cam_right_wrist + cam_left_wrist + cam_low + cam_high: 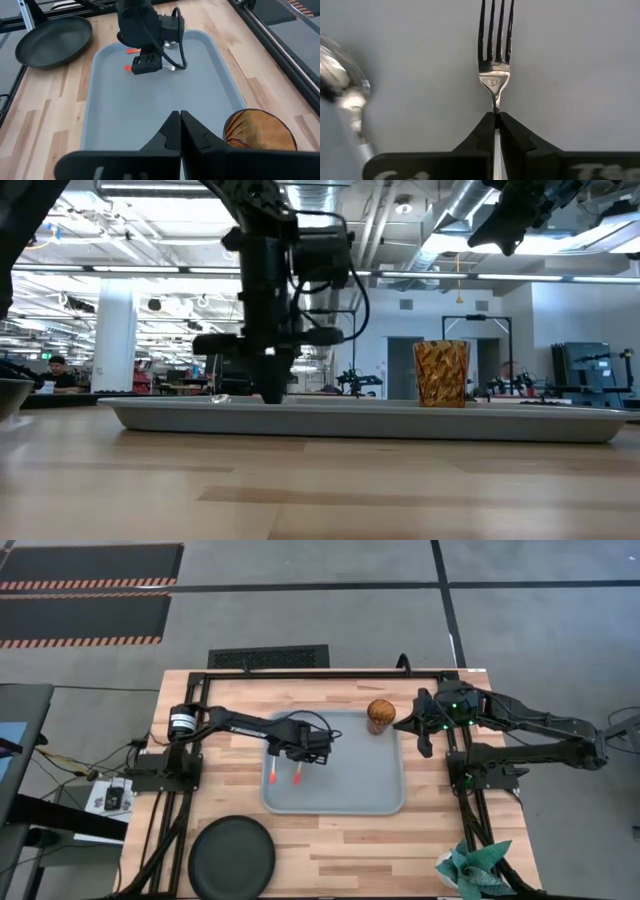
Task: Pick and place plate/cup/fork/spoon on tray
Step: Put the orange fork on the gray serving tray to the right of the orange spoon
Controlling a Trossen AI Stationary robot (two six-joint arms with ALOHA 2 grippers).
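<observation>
The pale blue-grey tray lies mid-table. The amber cup stands upright in its far right corner. The spoon and the fork lie side by side on the tray's left part, orange-red handles toward the near edge. My left gripper reaches down onto the tray and is shut on the fork. My right gripper is shut and empty, held high just right of the cup. The black plate rests on the table at the near left, off the tray. My left gripper pinches the fork's metal neck, just behind the tines, between its two fingertips. The fingers come from above, pointing down, one on each side of the neck. The fork is level along the tray floor; I cannot tell whether it rests on it.
A green and white crumpled thing lies at the table's near right corner. Bare tray floor stretches right of the cutlery. A person shows far off in the room behind.
</observation>
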